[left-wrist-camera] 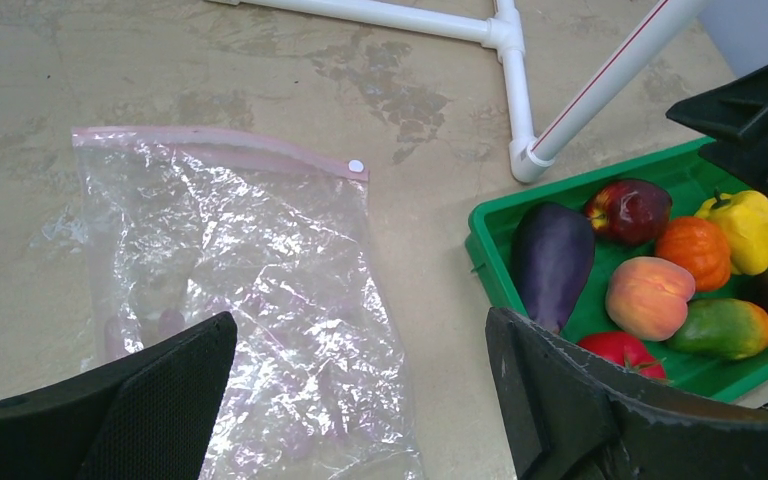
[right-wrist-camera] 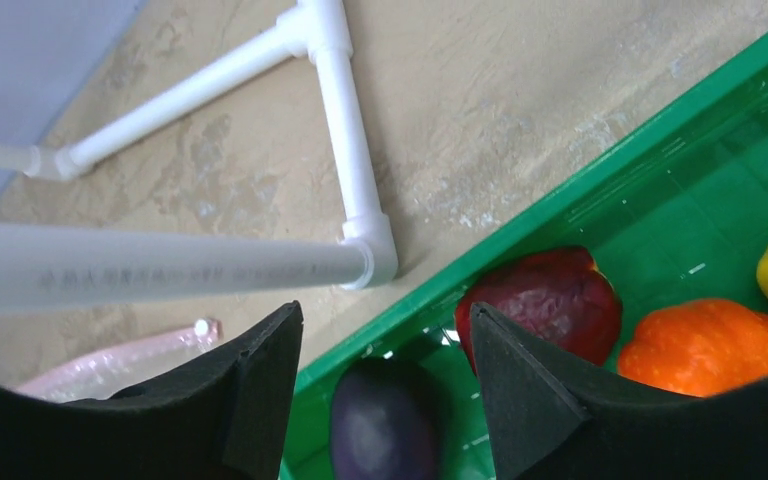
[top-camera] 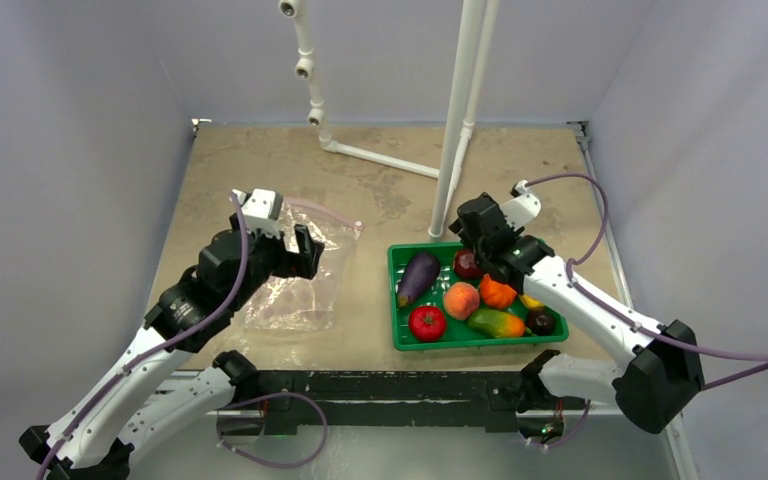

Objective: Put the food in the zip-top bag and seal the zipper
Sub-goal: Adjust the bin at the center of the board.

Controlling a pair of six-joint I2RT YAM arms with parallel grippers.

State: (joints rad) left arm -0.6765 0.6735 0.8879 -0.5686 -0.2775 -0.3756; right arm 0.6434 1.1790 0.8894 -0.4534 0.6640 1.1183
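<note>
Zip-top bag flat and empty left of green tray, food all inside tray; left gripper wide open and right gripper part open, both empty; bag looks thin, limp, slippery, so best pinched at stiffer zipper strip.

- The left arm reaches forward from its base at the near left, with the elbow bent and the wrist tipped downward.
- The left jaws stand wide apart and grip nothing.
- The right arm stretches forward and inward from the near right, with the wrist angled down.
- The right jaws are parted too and hold nothing.
</note>
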